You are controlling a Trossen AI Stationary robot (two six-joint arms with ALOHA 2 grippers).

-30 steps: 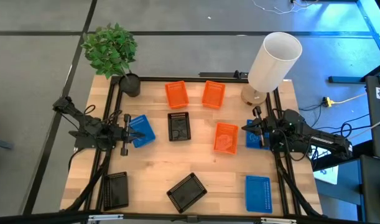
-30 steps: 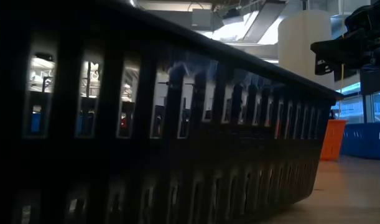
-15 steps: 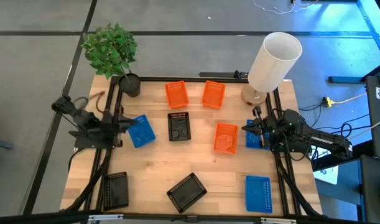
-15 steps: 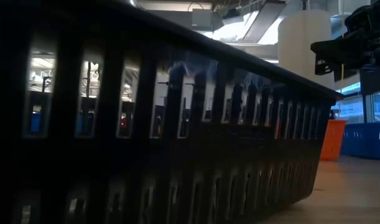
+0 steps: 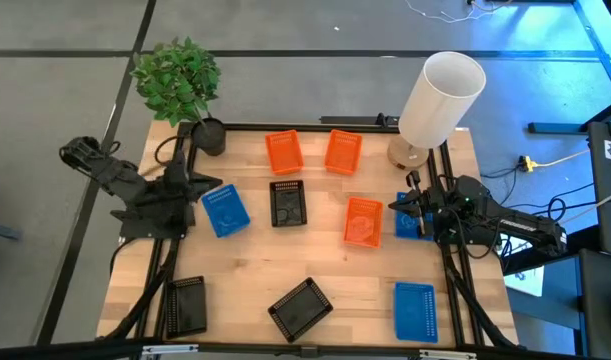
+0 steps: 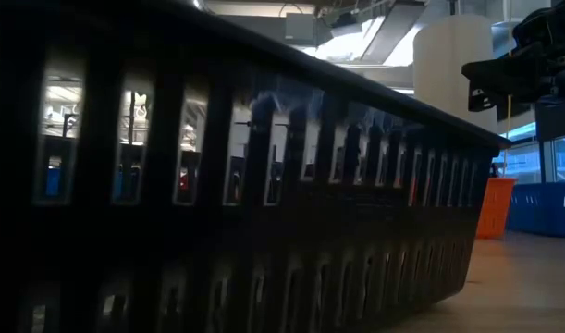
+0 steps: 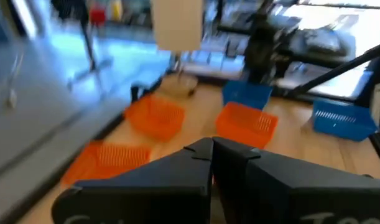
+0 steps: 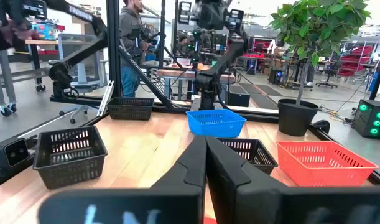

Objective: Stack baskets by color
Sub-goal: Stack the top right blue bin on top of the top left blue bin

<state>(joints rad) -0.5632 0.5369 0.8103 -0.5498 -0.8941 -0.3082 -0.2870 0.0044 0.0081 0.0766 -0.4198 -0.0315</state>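
Blue basket [image 5: 225,211] is sitting beside the empty, closed left gripper [image 5: 197,188]; we are reckoning it must open before gripping a rim.

Pale, matt planked wooden tabletop [image 5: 325,260] with visible grain, framed in matt black metal rails [image 5: 305,127]; small orange [image 5: 284,152], blue [image 5: 416,310] and black [image 5: 287,203] rectangular baskets look like moulded perforated plastic, slight sheen.

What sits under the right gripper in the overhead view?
A blue basket lies partly beneath the shut right gripper; only its edges show. An orange basket sits just beside. The rest of the blue basket is covered.
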